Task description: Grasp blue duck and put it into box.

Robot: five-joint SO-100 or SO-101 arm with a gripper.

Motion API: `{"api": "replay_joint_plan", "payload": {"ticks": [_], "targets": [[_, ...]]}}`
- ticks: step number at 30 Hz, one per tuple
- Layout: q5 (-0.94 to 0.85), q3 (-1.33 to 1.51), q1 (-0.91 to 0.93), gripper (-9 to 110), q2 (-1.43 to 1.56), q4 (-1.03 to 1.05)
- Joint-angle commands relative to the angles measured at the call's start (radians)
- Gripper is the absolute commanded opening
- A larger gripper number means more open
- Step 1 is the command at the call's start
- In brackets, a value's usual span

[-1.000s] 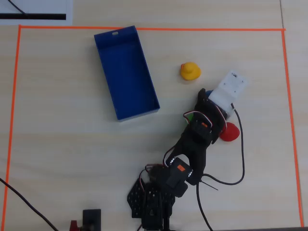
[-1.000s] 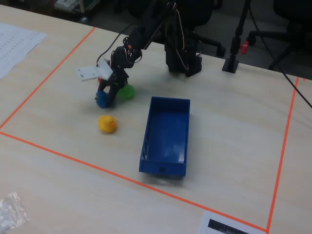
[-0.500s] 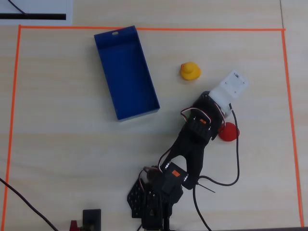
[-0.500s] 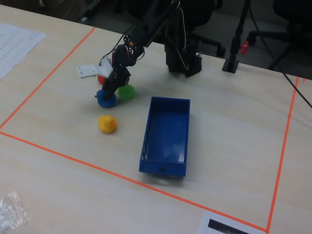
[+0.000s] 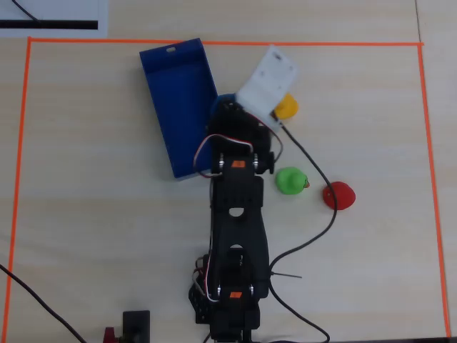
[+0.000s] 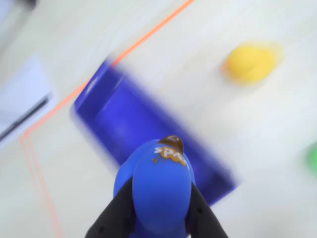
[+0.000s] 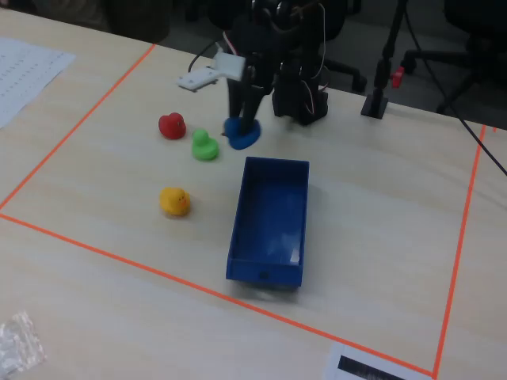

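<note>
My gripper (image 6: 161,198) is shut on the blue duck (image 6: 161,186); black fingers press its two sides, and its brown beak points away from the camera. In the fixed view the gripper (image 7: 242,127) holds the duck (image 7: 242,134) in the air, clear of the table. In the overhead view only a sliver of the duck (image 5: 223,100) shows, just right of the box's long right wall; the arm hides the rest. The box (image 5: 178,107) is a long dark-blue tray, empty, lying on the table. It also shows in the fixed view (image 7: 269,222) and blurred in the wrist view (image 6: 138,124).
A yellow duck (image 5: 287,107), a green duck (image 5: 290,180) and a red duck (image 5: 338,194) sit right of the arm in the overhead view. Orange tape (image 5: 214,43) marks the work area. A black cable (image 5: 314,171) runs past the green and red ducks.
</note>
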Motion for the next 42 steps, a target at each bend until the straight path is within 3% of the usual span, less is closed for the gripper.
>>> {"api": "replay_joint_plan", "payload": {"ticks": [1,7,12,19,21,24,27,29,34,42], "targets": [[0.133,-0.064,-0.298,0,-0.058,0.067],[0.213,0.011,-0.387,4,-0.247,-0.121],[0.190,0.044,-0.270,6,-0.379,-0.287],[0.135,-0.028,-0.117,4,-0.453,-0.314],[0.123,-0.023,-0.100,12,-0.446,-0.310],[0.058,0.026,-0.103,38,-0.419,-0.273],[0.015,0.156,-0.109,40,-0.322,-0.314],[0.009,0.241,-0.098,35,-0.229,-0.350],[-0.012,0.609,-0.031,0,0.233,-0.492],[-0.209,1.144,0.091,0,0.988,-0.445]]}}
